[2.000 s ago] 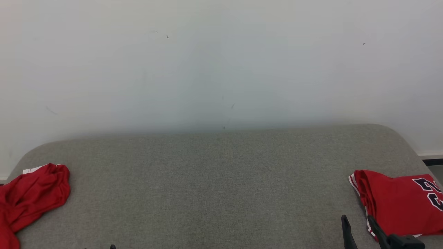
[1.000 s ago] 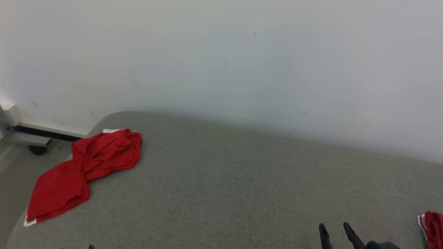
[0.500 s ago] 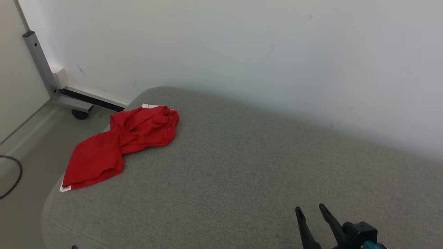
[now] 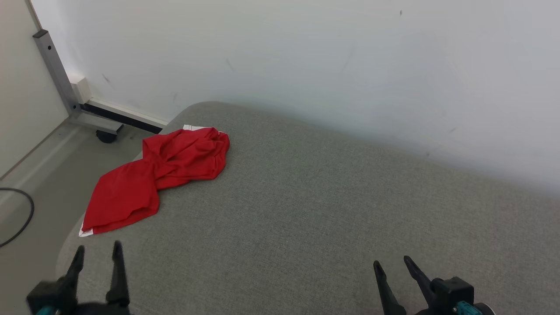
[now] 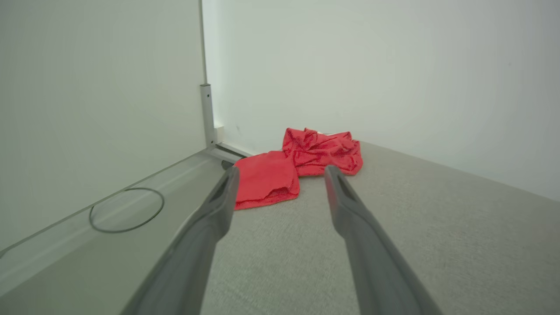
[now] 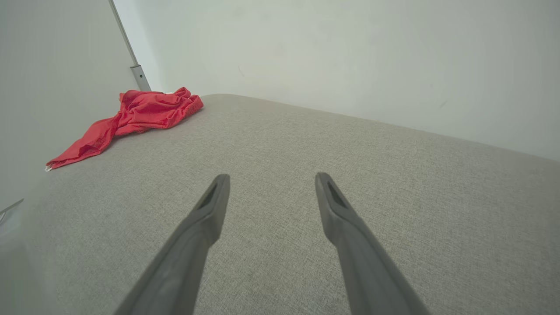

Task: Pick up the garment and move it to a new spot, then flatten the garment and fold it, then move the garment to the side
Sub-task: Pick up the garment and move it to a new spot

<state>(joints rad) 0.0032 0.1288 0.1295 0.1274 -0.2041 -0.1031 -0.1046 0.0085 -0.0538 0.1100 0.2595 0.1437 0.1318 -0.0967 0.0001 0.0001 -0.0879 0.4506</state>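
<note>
A crumpled red garment (image 4: 157,175) with white trim lies at the far left corner of the grey upholstered surface (image 4: 306,210), one end trailing to the left edge. My left gripper (image 4: 98,256) stands open at the lower left, short of the garment's near end, nothing between its fingers. In the left wrist view the garment (image 5: 302,162) lies ahead, just beyond the open left gripper (image 5: 280,173). My right gripper (image 4: 391,262) is open at the lower right, far from the cloth. The right wrist view shows the garment (image 6: 135,118) at upper left, well away from the right gripper (image 6: 269,177).
A white wall (image 4: 306,57) runs close behind the surface. Left of the surface is grey floor with a black cable loop (image 4: 17,218) and a metal frame post on a caster (image 4: 105,135). The surface's left edge drops off beside the garment.
The head camera has swung left, taking a second, folded red garment at the right out of the picture. My left gripper has risen into view at the lower left.
</note>
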